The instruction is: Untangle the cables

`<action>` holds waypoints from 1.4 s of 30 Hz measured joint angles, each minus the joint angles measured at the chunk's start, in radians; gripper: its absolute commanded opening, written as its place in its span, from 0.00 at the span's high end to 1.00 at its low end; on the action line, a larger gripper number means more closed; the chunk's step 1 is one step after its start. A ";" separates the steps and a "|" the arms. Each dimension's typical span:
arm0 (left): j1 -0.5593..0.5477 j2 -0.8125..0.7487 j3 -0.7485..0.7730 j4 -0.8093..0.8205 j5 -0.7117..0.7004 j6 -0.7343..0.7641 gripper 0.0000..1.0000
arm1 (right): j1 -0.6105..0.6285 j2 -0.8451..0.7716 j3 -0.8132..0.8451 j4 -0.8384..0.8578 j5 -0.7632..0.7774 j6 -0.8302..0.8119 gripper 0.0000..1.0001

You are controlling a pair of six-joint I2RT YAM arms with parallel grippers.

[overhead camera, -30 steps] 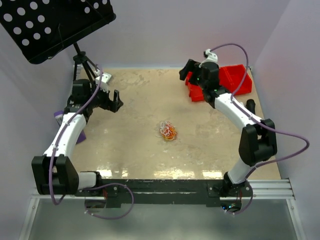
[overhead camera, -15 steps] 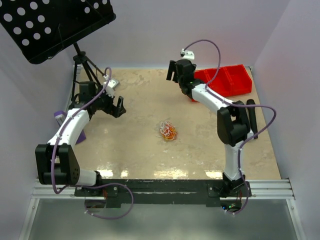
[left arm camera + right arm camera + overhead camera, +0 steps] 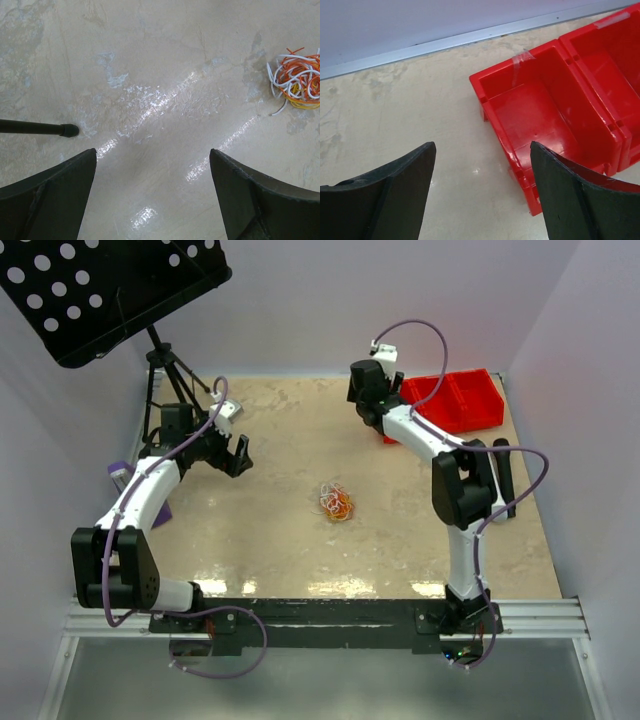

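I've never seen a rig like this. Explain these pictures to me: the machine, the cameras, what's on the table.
These are two robot arms bolted to the near edge of a table. The wide picture comes from a fixed camera overhead: left arm on the left, right arm on the right. The other two come from wrist cameras, looking past each arm's own two fingers. The left fingers are open over bare tabletop, a small tangle of orange and white cables ahead to the right. The right fingers are open near a red bin. Neither holds anything.
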 measured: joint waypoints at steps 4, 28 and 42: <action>0.000 0.002 0.000 -0.002 0.000 0.000 0.00 | -0.016 0.007 0.000 -0.022 0.010 0.018 0.23; 0.000 0.001 0.000 -0.022 0.004 0.000 0.00 | -0.071 0.103 -0.074 -0.026 -0.095 0.018 0.74; 0.000 -0.006 0.000 -0.022 0.007 -0.011 0.00 | 0.078 0.068 -0.145 0.009 -0.059 0.090 0.78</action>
